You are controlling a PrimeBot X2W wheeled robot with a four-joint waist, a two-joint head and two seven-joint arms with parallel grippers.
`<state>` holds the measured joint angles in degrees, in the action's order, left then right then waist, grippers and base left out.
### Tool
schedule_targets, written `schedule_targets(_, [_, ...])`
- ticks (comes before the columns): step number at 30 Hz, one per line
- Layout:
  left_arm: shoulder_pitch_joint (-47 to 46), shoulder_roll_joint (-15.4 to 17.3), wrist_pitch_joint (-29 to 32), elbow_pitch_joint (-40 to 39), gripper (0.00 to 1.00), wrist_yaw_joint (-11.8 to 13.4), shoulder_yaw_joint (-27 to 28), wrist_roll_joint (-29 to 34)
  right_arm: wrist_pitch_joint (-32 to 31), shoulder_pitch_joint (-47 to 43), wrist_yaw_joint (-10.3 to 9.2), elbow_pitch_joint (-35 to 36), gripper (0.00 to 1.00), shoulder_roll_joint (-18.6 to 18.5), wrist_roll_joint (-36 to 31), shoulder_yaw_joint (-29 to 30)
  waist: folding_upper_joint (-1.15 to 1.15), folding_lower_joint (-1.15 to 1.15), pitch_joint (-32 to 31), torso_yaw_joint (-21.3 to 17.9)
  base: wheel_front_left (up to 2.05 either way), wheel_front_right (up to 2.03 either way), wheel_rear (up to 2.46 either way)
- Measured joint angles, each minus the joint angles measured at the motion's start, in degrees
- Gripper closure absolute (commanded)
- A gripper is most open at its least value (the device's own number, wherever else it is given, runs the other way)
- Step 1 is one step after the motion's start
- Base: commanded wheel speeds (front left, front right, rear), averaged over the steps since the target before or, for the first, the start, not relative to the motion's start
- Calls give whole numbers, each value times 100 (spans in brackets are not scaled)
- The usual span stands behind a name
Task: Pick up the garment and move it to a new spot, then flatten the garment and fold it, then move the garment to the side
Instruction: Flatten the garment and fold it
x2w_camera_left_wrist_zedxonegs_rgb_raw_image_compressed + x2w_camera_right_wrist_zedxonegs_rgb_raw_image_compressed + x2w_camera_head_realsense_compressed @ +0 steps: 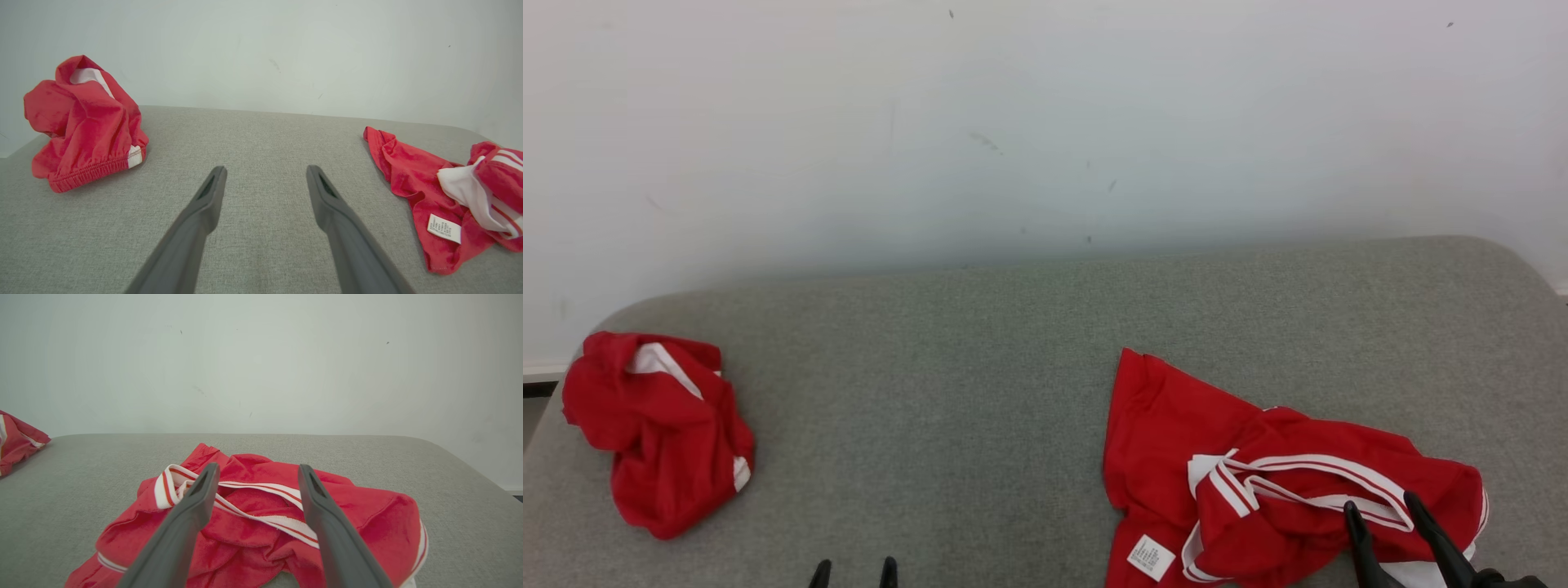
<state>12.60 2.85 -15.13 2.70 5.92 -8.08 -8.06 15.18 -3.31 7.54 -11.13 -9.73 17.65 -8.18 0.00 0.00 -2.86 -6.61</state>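
The right end effector (1380, 502) is open, its two dark fingers spread wide with nothing pinched between them. In the head view its tips lie over the near right part of the garment (1176, 416). In the right wrist view the right end effector (258, 467) points over the garment (367, 506), one finger on each side of the striped band (265, 486). Whether the tips touch the cloth cannot be told.

The left end effector (856, 563) is open too, and it holds nothing. Just its two tips show at the bottom edge of the head view, over bare bench (931, 367). In the left wrist view the left end effector (266, 168) points across the grey fabric toward the wall (261, 49), well apart from both red pieces.

The garment is red with white and red striped trim. It lies crumpled on the right half of the bench, near the front edge, with one flatter flap reaching toward the wall. A white label (1151, 558) shows on its near left corner; in the left wrist view the label (444, 228) sits on the garment (404, 171) at the right.

A red heap (654, 441) with white trim lies bunched at the bench's left end, well apart from the garment. The left wrist view shows the heap (90, 122) with a gathered elastic hem. Its edge (16, 441) shows at the far left of the right wrist view.
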Motion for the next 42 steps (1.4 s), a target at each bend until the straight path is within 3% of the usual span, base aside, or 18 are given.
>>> schedule_targets(8, [3, -1, 0, -1, 0, 16, -26, -10, -1, 7, 0, 66, 0, -15, 19, -27, 0, 0, 11, -16, 0, 0, 0])
schedule_targets(13, [-53, -1, 0, 59, 0, -151, -234, 8, -1, 16, 0, 88, 0, -18, 21, -48, 0, 0, 32, -52, 0, 0, 0])
schedule_targets(20, [-680, -4, 0, 441, 0, -526, -859, 16, -1, 90, 0, 123, 0, -91, 57, -87, 0, 0, 126, -197, 0, 0, 0])
schedule_targets(26, [-1345, -8, 53, 1336, 0, -689, -1627, -298, -1, 211, 0, 131, 0, -122, 96, -130, 0, 0, 243, -431, 0, 0, 0])
schedule_targets(33, [-1951, -12, 526, 2253, 0, -543, -2320, -604, -1, 287, 0, 131, 0, -124, 159, -149, 0, 0, 408, -822, 0, 0, 0])
schedule_targets(42, [-2346, -10, 814, 2967, 0, -162, -2658, -932, -1, 314, 0, 124, 0, -115, 186, -126, 0, 0, 582, -1189, 0, 0, 0])
